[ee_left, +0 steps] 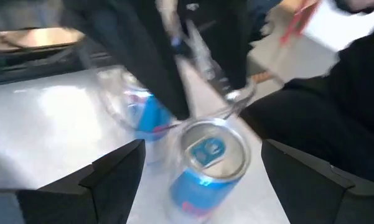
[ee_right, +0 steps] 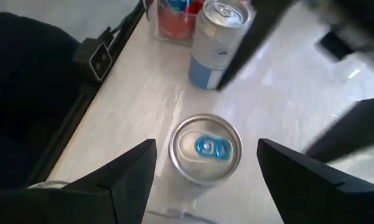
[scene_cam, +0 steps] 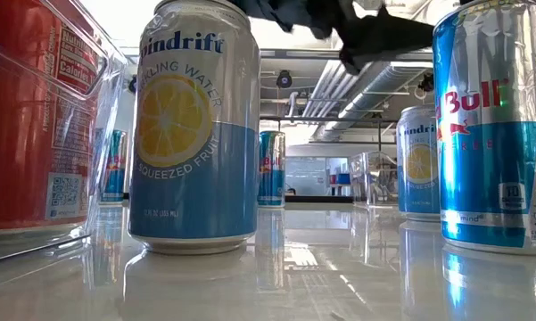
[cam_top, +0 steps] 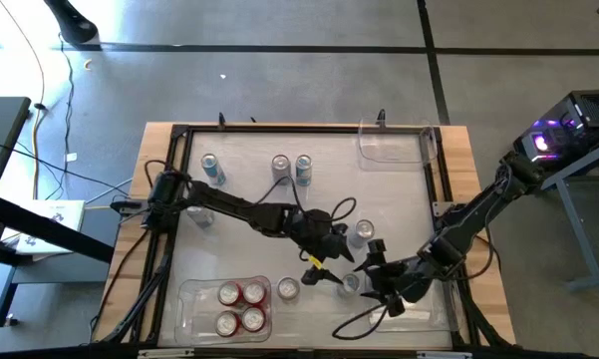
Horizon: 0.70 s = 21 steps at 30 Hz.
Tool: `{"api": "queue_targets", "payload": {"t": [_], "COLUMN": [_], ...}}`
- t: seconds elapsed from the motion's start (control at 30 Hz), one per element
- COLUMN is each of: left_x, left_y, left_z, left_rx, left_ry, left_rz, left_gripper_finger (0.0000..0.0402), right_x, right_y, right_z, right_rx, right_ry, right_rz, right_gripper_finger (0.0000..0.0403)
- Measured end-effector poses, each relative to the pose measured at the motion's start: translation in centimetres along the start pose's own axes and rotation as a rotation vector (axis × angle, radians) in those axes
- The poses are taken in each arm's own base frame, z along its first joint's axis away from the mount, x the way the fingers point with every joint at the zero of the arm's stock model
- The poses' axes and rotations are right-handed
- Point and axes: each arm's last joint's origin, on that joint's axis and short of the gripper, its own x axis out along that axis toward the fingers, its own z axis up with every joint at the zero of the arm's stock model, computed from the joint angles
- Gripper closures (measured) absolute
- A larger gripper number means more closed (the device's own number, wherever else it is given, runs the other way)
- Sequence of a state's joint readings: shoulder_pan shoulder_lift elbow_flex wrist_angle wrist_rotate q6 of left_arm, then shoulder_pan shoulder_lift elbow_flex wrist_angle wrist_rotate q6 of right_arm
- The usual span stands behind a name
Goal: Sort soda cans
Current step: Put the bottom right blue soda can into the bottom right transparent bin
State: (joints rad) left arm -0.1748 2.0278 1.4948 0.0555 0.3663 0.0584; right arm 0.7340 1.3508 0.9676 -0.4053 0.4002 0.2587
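Note:
A blue can with a silver top and blue tab (ee_right: 205, 150) stands upright on the table near its near edge (cam_top: 351, 283). My right gripper (ee_right: 206, 149) hovers over it, open, one finger on each side, apart from it. My left gripper (cam_top: 329, 253) is open just to its left; in the left wrist view a blue can (ee_left: 205, 168) stands between its open fingers (ee_left: 202, 149), untouched. A pale-blue lemon-print can (cam_top: 287, 289) stands left of it. Several red cans (cam_top: 241, 307) sit in a clear bin. Three more cans (cam_top: 280, 166) stand near the far edge, and another (cam_top: 364, 231) at mid-table.
The clear bin with the red cans (cam_top: 194, 299) sits at the near left. An empty clear bin (cam_top: 394, 145) lies at the far right corner, and another (cam_top: 419, 321) at the near right under the right arm. Both arms crowd the near middle; the left one stretches across the table's centre-left.

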Motion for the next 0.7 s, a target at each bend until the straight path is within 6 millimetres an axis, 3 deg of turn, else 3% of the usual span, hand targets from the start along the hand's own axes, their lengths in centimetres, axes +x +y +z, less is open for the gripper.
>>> {"api": "queue_targets", "payload": {"t": [0.2, 0.37, 0.7], "left_x": [-2.1, -3.7, -6.6], "left_y": [-1.5, -2.4, -5.1], "left_z": [0.9, -0.7, -3.6], "left_rx": [-0.014, -0.070, -0.149], "left_ry": [0.052, 0.024, -0.187], "left_rz": [0.099, 0.237, 0.505], "left_gripper_finger": [0.0086, 0.0086, 0.0086], "right_x": [2.1, 3.3, 3.7], "right_y": [-0.8, -1.4, -2.2], "right_z": [0.3, 0.3, 0.3], "right_rx": [-0.036, -0.053, -0.074], "right_ry": [0.028, 0.039, 0.056], "right_rz": [0.081, 0.107, 0.089], "right_gripper_finger": [0.0128, 0.0127, 0.0128]}}
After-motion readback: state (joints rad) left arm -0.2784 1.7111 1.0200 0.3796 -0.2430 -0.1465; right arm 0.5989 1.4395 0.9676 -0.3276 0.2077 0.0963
